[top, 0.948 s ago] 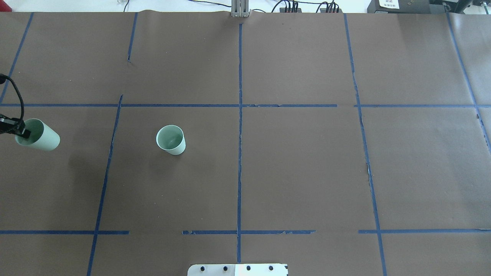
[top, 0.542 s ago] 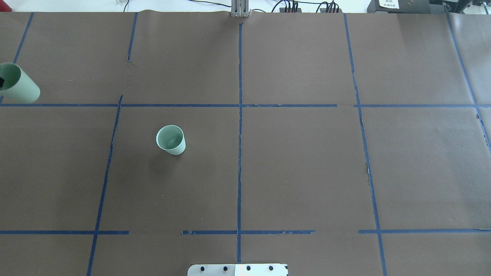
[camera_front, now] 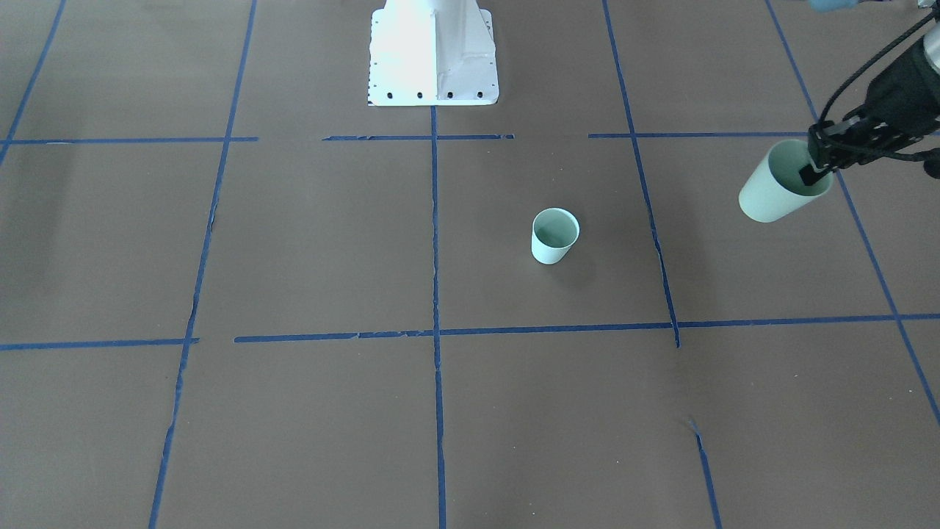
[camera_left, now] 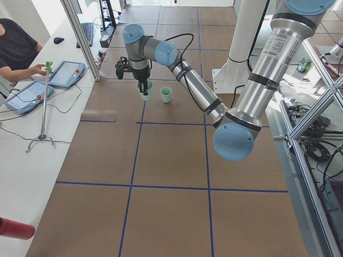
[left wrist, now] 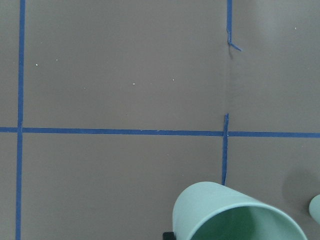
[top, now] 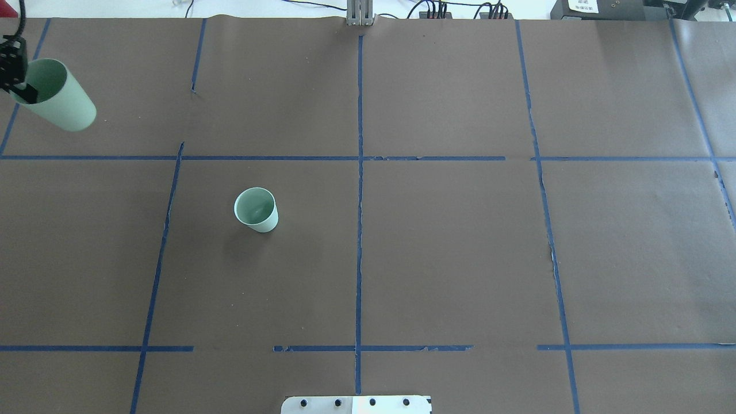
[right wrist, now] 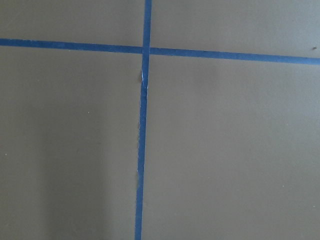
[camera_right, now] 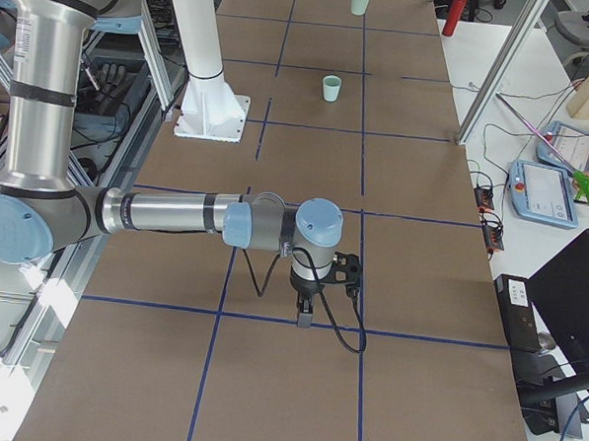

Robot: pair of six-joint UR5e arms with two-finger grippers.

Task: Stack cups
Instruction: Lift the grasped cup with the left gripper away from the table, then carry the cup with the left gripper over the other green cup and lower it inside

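Brown-papered bench (camera_front: 294, 242), lifted cup (camera_front: 775, 197) hanging upright far left, second cup (camera_front: 554, 239) upright nearer the middle.
Robot's left end effector (camera_front: 814, 170) pinches the lifted cup's rim; looks light, rigid, slick, so the rim's the spot. As for the right end effector (camera_right: 304, 315), can't tell.

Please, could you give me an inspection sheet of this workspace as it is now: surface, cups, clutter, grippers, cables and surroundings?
Surface: brown paper with a blue tape grid; the tape is torn in places.
Cups: free cup stands upright on the paper; held cup is upright, raised and well apart from it; not stacked.
Clutter: nothing seen.
Grippers: left gripper shut on the held cup's rim, one finger inside; right gripper low over the paper, open or shut cannot be told.
Cables: black cables beyond the far edge; one runs to the left gripper.
Surroundings: operator at a side desk with tablets.
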